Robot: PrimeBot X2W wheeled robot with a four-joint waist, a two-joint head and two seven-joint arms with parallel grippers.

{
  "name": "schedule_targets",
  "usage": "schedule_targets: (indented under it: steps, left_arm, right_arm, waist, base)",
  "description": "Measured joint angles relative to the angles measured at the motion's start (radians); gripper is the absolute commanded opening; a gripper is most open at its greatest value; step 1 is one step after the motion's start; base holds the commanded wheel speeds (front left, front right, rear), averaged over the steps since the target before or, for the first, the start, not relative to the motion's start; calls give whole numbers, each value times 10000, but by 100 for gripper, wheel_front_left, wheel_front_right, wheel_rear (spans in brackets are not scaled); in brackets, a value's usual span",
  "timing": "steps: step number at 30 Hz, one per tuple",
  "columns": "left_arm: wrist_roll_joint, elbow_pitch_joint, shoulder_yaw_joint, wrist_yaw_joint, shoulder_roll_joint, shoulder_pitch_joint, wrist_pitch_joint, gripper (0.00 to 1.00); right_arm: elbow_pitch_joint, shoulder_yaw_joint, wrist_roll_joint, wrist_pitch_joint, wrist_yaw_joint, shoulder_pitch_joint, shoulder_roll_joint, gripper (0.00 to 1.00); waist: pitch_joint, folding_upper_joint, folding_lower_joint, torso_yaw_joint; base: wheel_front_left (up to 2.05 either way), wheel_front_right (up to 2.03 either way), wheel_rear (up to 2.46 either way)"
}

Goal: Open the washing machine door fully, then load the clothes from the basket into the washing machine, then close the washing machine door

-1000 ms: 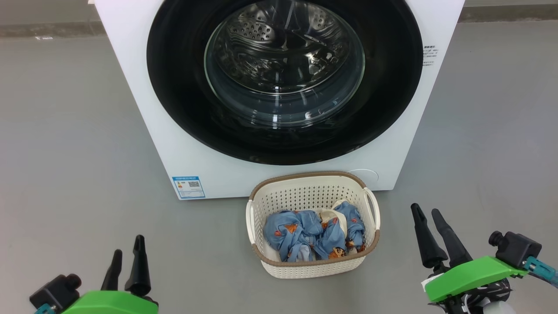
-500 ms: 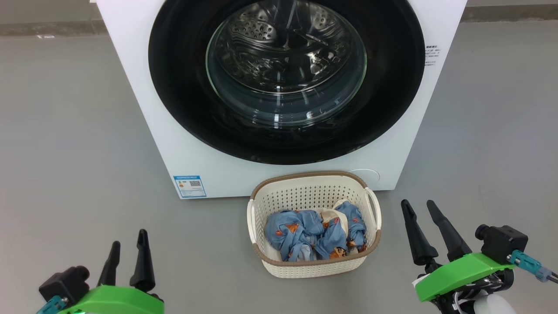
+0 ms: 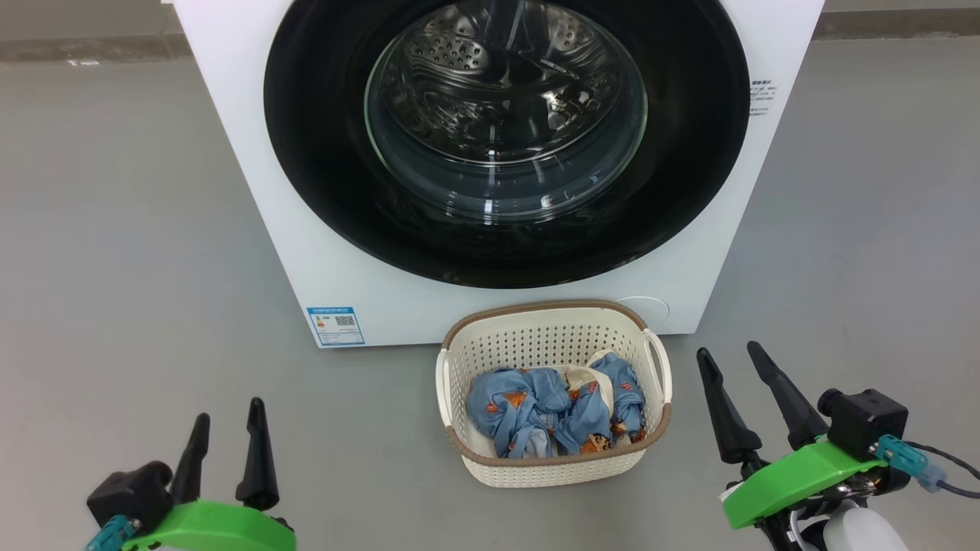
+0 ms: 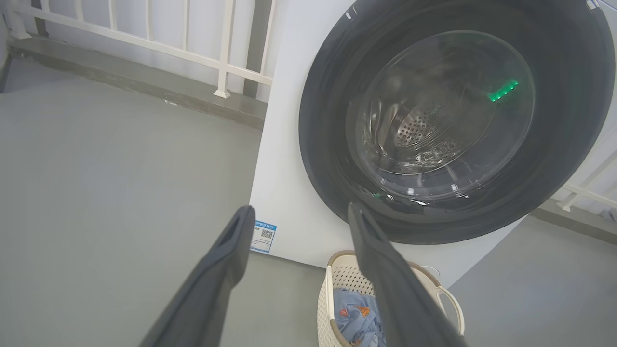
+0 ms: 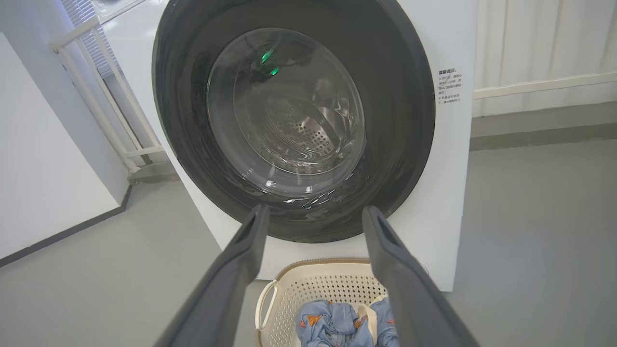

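Observation:
The white washing machine (image 3: pixel 321 252) stands ahead with its round black door (image 3: pixel 321 153) flush against the front; the steel drum shows through the glass bowl. On the floor before it sits the cream basket (image 3: pixel 452 379) holding bunched blue clothes (image 3: pixel 551 409) with orange figures. My left gripper (image 3: pixel 228 412) is open at the lower left, well left of the basket. To the basket's right my right gripper (image 3: pixel 729 350) is open, holding nothing. The wrist views show the door (image 4: pixel 328 144) (image 5: pixel 400 144), the basket (image 4: pixel 328 284) (image 5: pixel 289 289) and the clothes (image 4: pixel 354 313) (image 5: pixel 332 323) between open fingers.
Grey floor surrounds the machine on both sides. A white railing (image 4: pixel 221 58) stands behind the machine's left, with a low kerb under it. A white wall (image 5: pixel 43 168) is at the left of the right wrist view. A small blue label (image 3: pixel 335 325) sits at the machine's lower left.
Both grippers have risen a little in the head view, the right one also drifting left toward the basket. The whole picture shifted slightly right, so the camera moved.

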Motion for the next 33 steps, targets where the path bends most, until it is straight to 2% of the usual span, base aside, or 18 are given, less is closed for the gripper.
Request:
schedule_targets:
  steps: [15, 33]
  left_arm:
    - [1542, -88, -150, 123, 75, -153, -397, 100]
    - [1582, -86, -178, 130, 75, -158, -464, 100]
  right_arm:
    - [86, 293, -1570, -387, 2, -163, -96, 100]
    - [109, 282, -1572, -389, 2, -179, -121, 100]
  waist:
    - [-13, 0, 0, 39]
    - [-54, 0, 0, 25]
  base:
    - [0, 0, 0]
    - [0, 0, 0]
